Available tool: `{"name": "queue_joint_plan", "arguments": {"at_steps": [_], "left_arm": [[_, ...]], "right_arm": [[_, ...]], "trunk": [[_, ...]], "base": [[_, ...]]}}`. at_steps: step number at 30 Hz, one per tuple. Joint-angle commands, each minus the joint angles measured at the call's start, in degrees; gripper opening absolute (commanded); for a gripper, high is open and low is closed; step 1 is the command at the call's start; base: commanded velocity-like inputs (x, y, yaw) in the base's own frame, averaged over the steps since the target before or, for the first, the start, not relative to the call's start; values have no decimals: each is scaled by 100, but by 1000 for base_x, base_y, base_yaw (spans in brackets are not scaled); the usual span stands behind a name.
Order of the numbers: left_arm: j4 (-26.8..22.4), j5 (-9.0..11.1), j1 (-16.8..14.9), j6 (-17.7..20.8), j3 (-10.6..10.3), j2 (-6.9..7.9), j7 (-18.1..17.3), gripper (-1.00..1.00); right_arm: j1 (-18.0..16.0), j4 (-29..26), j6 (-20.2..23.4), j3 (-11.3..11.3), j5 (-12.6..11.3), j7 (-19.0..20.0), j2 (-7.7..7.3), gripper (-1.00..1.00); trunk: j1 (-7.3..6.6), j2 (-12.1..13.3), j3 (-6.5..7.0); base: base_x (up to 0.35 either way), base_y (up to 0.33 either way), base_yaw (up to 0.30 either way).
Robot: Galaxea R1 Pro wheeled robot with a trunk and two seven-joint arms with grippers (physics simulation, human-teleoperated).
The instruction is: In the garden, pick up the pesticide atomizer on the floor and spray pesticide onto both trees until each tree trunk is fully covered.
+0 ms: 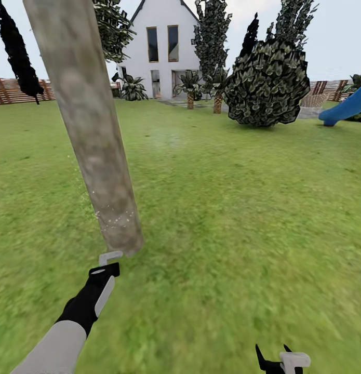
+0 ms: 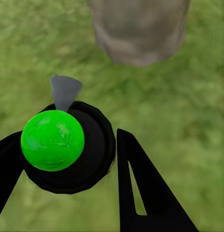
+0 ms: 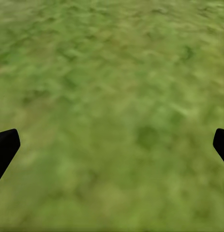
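Observation:
A thick, pale mottled tree trunk [image 1: 89, 130] leans across the head view just ahead on the left, and its base [image 2: 138, 29] fills the far end of the left wrist view. My left gripper [image 1: 105, 270] reaches toward that base. It is shut on the pesticide atomizer [image 2: 68, 145], a black round bottle with a bright green top. The atomizer's pale nozzle [image 1: 110, 256] points at the trunk from a short distance. Fine white specks [image 1: 115, 218] dot the lower trunk. Another tall tree [image 1: 211, 36] stands far off by the house. My right gripper [image 1: 276, 358] hangs low, open over grass [image 3: 112, 116].
Green lawn [image 1: 227, 208] spreads ahead and to the right. A round dark bush [image 1: 267, 83] and a blue slide [image 1: 346, 109] stand at the far right. The white house [image 1: 162, 47], palm-like plants [image 1: 190, 85] and a brown slat fence [image 1: 14, 91] close the back.

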Motion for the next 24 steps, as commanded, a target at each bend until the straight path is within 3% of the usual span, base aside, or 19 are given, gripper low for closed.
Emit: {"name": "queue_joint_plan", "arguments": {"at_steps": [1, 5, 6, 7, 11, 15, 18, 21, 24], "left_arm": [[-5, -36, -28, 17, -16, -8, -2, -100], [-18, -39, -104, 66, -35, -49, -3, -100], [-27, -44, -311, 439, -38, -51, -3, -100], [-67, -44, -416, 555, -37, -54, -3, -100], [-127, -44, -752, 653, -32, -118, 6, -100], [-219, -48, -752, 762, 5, 69, -2, -100], [-366, -44, -779, 854, -25, 12, -3, -100], [-896, -26, -775, 1231, -30, -37, -2, -100], [-1138, -34, -721, 1328, -36, -17, -3, -100]], "right_arm": [[0, 0, 0, 0, 0, 0, -1, 100], [0, 0, 0, 0, 0, 0, -3, 100], [0, 0, 0, 0, 0, 0, -3, 100], [0, 0, 0, 0, 0, 0, -3, 100], [0, 0, 0, 0, 0, 0, -8, 100], [0, 0, -1, 0, 0, 0, -5, 100], [0, 0, 0, 0, 0, 0, -4, 100], [0, 0, 0, 0, 0, 0, 0, 100], [0, 0, 0, 0, 0, 0, 0, 100]], "trunk": [[0, 0, 0], [0, 0, 0], [0, 0, 0], [0, 0, 0], [0, 0, 0], [0, 0, 0], [0, 0, 0], [0, 0, 0], [0, 0, 0]], "base": [[0, 0, 0], [-139, 0, 0], [-32, 0, 0], [-13, 0, 0], [-3, 0, 0], [0, 0, 0], [0, 0, 15], [0, 0, 198], [0, 0, 176]]}}
